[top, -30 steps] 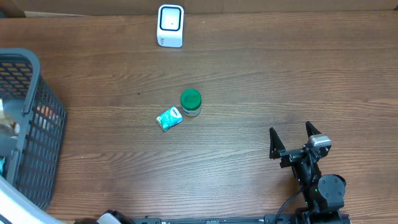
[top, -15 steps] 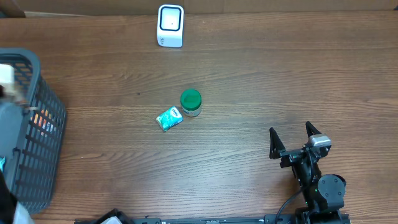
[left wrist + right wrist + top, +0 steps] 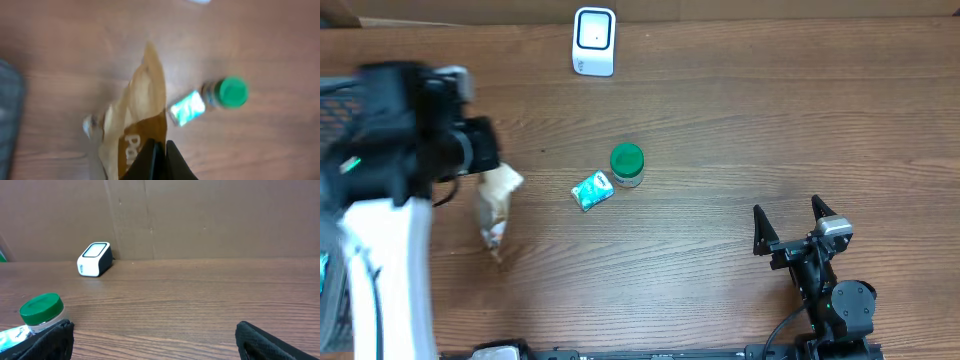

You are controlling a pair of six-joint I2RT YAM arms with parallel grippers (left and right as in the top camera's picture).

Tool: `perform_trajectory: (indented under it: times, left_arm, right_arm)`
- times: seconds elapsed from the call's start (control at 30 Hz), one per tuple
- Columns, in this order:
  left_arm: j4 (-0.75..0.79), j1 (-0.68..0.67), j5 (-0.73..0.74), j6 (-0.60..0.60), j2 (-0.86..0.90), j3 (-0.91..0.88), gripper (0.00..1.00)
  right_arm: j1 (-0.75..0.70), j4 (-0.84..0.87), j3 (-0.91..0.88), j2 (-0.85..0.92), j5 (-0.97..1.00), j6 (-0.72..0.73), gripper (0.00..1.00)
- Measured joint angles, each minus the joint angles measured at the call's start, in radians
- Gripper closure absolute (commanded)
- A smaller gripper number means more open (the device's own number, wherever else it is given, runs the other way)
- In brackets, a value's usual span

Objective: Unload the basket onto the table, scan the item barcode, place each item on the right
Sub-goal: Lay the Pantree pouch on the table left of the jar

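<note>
— How far along is the scan?
— Early. The left claw (image 3: 160, 150) is pinched tight on the packet (image 3: 496, 205), which hangs over the counter (image 3: 720, 120), well apart from the scanner (image 3: 594, 40). Presenting the barcode looks still to do.
— The right claw (image 3: 787, 215)?
— Wide open, empty.

We see a tabletop (image 3: 720, 120) of brown wood grain with darker streaks. The scanner (image 3: 594, 41) is white, its window dark-edged. The jar (image 3: 627, 163) has a bright green lid. The small packet (image 3: 591, 190) is glossy teal with white patches. The pouch (image 3: 142, 100) is tan above and dark brown below, with white lettering. The basket (image 3: 7, 125) is dark grey. The left end effector (image 3: 161, 146) and right end effector (image 3: 786, 212) are black.
</note>
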Motion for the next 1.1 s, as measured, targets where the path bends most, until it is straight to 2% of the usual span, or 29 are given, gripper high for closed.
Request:
perform_trajectory:
  times: [0.13,0.23,0.27,0.33,0.87,0.9,1.03,1.1]
  left_arm:
    - [0.087,-0.097,-0.011,0.015,0.078,-0.08,0.76]
    - [0.123,-0.173,-0.013,0.016,0.134,-0.088,0.54]
    - [0.134,-0.19,-0.014,0.016,0.14,-0.089,0.44]
    - [0.161,-0.205,-0.018,0.018,0.14,-0.09,0.35]
    - [0.192,-0.217,-0.018,0.018,0.14,-0.091,0.34]
    - [0.184,-0.217,-0.018,0.018,0.14,-0.087,0.33]
    - [0.119,-0.217,-0.018,0.026,0.142,0.006,0.13]
    - [0.09,-0.217,-0.016,0.037,0.14,0.087,0.07]
  right_arm:
    - [0.0,0.001,0.0,0.0,0.0,0.0,0.0]
    - [0.0,0.001,0.0,0.0,0.0,0.0,0.0]
    - [0.0,0.001,0.0,0.0,0.0,0.0,0.0]
    - [0.0,0.001,0.0,0.0,0.0,0.0,0.0]
    - [0.0,0.0,0.0,0.0,0.0,0.0,0.0]
    - [0.0,0.0,0.0,0.0,0.0,0.0,0.0]
    - [0.0,0.0,0.0,0.0,0.0,0.0,0.0]
    - [0.0,0.001,0.0,0.0,0.0,0.0,0.0]
